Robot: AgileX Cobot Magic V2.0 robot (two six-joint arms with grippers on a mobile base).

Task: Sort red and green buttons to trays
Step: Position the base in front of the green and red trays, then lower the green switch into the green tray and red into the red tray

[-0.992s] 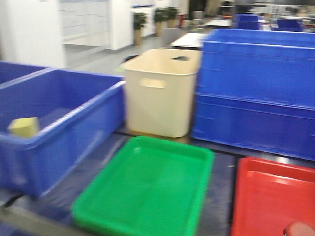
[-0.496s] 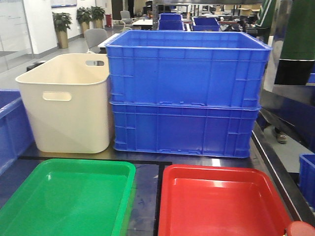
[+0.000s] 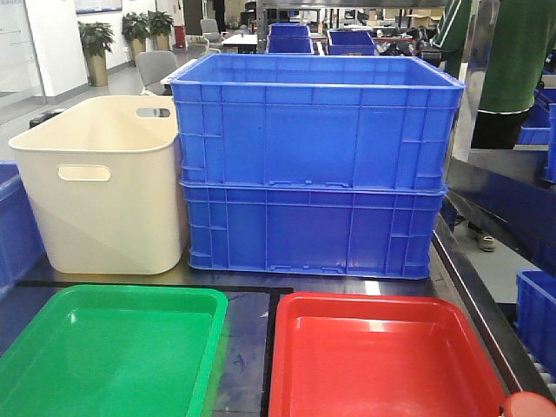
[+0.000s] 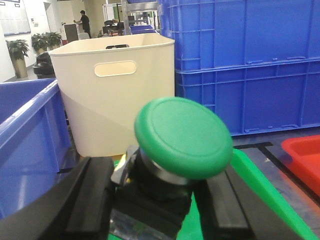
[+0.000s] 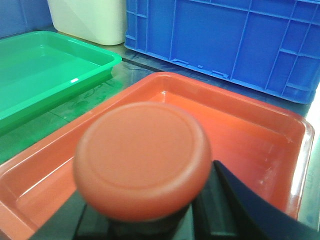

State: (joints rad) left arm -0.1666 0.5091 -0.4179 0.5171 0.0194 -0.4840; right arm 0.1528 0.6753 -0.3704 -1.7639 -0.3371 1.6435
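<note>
Green button (image 4: 183,137) clamped by its dark blocky base between the black fingers (image 4: 92,197) of the left gripper (image 4: 157,205), jaws narrowed to the base's width and pressed against both sides. Smooth, matte, gently domed cap tilted toward the lens above a pale collar. Held over the green tray (image 4: 270,200), its glossy rim just beneath and to the right.

Red button (image 5: 142,160) pinched likewise in the right gripper (image 5: 150,230), jaws closed in on the dark base, contact mostly hidden under the wide round cap. Held above the near edge of the red tray (image 5: 250,145), a shallow, shiny rectangle with rounded corners.

Seen only in the front view: both trays whole but for their near ends and side by side, green left, red right, with a narrow strip of dark tabletop (image 3: 248,347) between them. Of the grippers' loads, only a sliver of red cap at the near right corner. Beyond the trays, a cream bin (image 3: 104,191) with slot handles, just beside two stacked ribbed blue crates (image 3: 313,130) on its right.

Shown more fully from the left wrist: another blue crate (image 4: 25,140) left of the bin, a mere edge in the front view.
</note>
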